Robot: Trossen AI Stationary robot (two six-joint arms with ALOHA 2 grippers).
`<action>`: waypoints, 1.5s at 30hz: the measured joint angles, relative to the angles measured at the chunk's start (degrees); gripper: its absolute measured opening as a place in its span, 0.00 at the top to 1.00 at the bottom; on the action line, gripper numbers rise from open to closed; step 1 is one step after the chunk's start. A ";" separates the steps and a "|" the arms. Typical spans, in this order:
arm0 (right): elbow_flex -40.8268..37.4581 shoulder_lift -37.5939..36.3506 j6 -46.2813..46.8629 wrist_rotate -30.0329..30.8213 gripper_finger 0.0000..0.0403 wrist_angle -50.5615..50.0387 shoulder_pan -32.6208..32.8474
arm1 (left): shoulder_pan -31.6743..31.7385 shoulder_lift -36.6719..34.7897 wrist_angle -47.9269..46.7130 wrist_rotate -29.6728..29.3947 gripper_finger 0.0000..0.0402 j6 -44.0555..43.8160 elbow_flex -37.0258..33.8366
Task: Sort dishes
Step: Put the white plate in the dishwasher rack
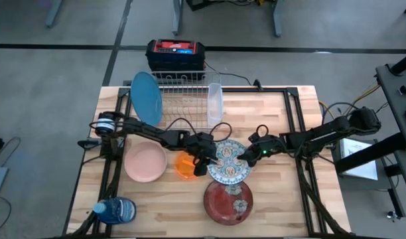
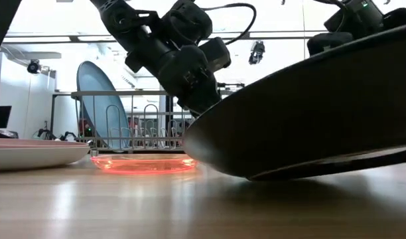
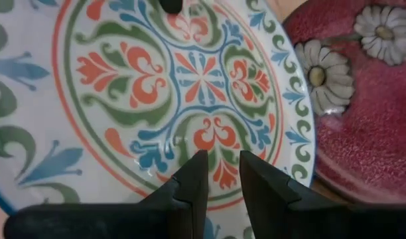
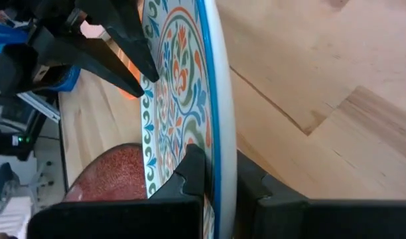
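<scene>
Nearest the low camera, the dark underside of the red daisy plate (image 2: 316, 113) fills the right half of the picture, with the translucent orange bowl (image 2: 144, 162) and the rim of the pink dish (image 2: 30, 154) flat on the wood behind and the blue plate (image 2: 102, 99) upright in the dish rack (image 2: 140, 119). From the high view, the patterned plate (image 1: 228, 161) sits near the bench's middle with an end effector on either side: the left end effector (image 1: 204, 159) at its rim toward the orange bowl (image 1: 184, 165), the right end effector (image 1: 248, 154) at the opposite rim. The red daisy plate (image 1: 228, 201) lies toward the front edge, the pink dish (image 1: 145, 162) toward the left edge, a blue water bottle (image 1: 117, 211) at the front-left corner. The rack (image 1: 183, 93) at the back edge holds the blue plate (image 1: 146, 98) and a pale plastic tray. The left wrist view shows the left end effector (image 3: 221, 174) with its fingers (image 3: 193, 176) narrowly parted over the plate's face (image 3: 156, 86), gripping nothing I can make out. The right wrist view shows the right end effector (image 4: 215, 174) pinched on the plate's rim (image 4: 213, 79), holding it tilted. One dish looks racked; four remain on the bench, one now being lifted.
</scene>
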 joint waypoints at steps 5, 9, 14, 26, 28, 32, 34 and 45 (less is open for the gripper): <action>0.00 -0.42 -3.41 -0.86 0.96 -0.20 0.00 | -0.02 -0.67 0.34 0.15 0.81 -0.02 0.02; 0.00 -0.65 -5.68 -0.89 0.96 -0.29 0.00 | -0.02 -0.77 0.72 0.24 0.81 -0.37 0.02; -0.04 -1.16 -7.06 -0.86 0.96 -0.36 0.00 | -0.02 -0.94 1.07 0.33 0.81 -1.30 0.04; -0.07 -2.62 -8.76 -1.12 0.96 -0.21 0.00 | -0.02 -2.44 1.77 0.26 0.81 -1.57 0.04; -0.07 -2.62 -8.91 -1.18 0.96 -0.13 0.00 | -0.02 -2.70 1.73 0.19 0.81 -1.57 0.04; -0.07 -2.99 -8.91 -1.63 0.96 -0.04 0.00 | 0.00 -3.44 1.75 -0.04 0.81 -1.55 0.06; -0.07 -3.25 -8.56 -1.98 0.96 0.01 0.00 | -0.02 -3.77 1.74 -0.03 0.81 -1.55 0.04; -0.07 -6.99 -10.67 -3.06 0.96 -1.13 0.02 | 0.00 -6.98 1.99 0.72 0.81 -1.32 0.04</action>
